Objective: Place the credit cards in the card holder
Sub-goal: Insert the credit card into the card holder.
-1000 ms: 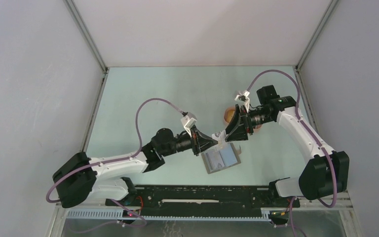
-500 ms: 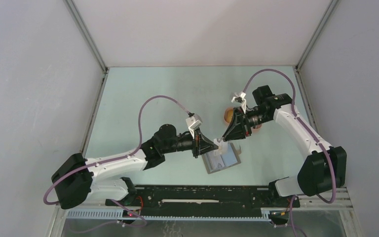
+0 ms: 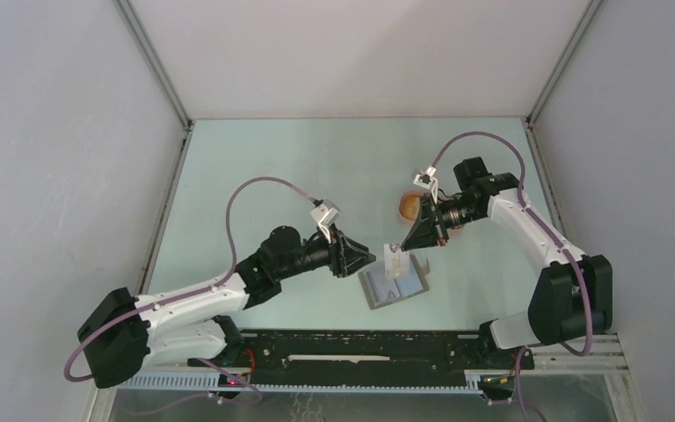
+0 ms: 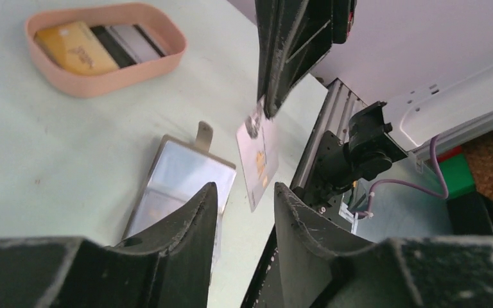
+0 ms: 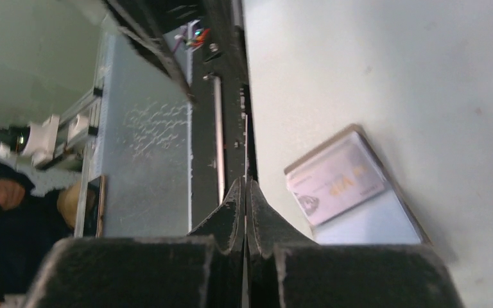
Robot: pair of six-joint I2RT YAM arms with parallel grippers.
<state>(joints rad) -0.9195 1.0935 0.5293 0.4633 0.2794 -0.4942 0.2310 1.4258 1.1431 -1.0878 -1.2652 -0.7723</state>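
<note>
A pale credit card (image 4: 258, 160) with orange marks hangs upright above the table, pinched at its top edge by my right gripper (image 3: 400, 250). In the right wrist view that gripper (image 5: 246, 184) is shut, with the card showing as a thin edge between the fingers. My left gripper (image 4: 245, 187) stands open just left of the card, apart from it (image 3: 369, 257). The grey card holder (image 3: 394, 285) lies open below the card. One half of the holder (image 5: 359, 192) shows a pale VIP card face; I cannot tell whether that is a card or a reflection.
A peach oval tray (image 4: 160, 61) behind the holder contains an orange-yellow card (image 4: 77, 48) and a dark striped card (image 4: 125, 43). The right arm partly covers the tray (image 3: 407, 207) from above. The black base rail (image 3: 360, 356) runs along the near edge.
The left gripper opened, let go of the pale card and drew back to the left. The right gripper closed on the card's top edge and now holds it alone.
</note>
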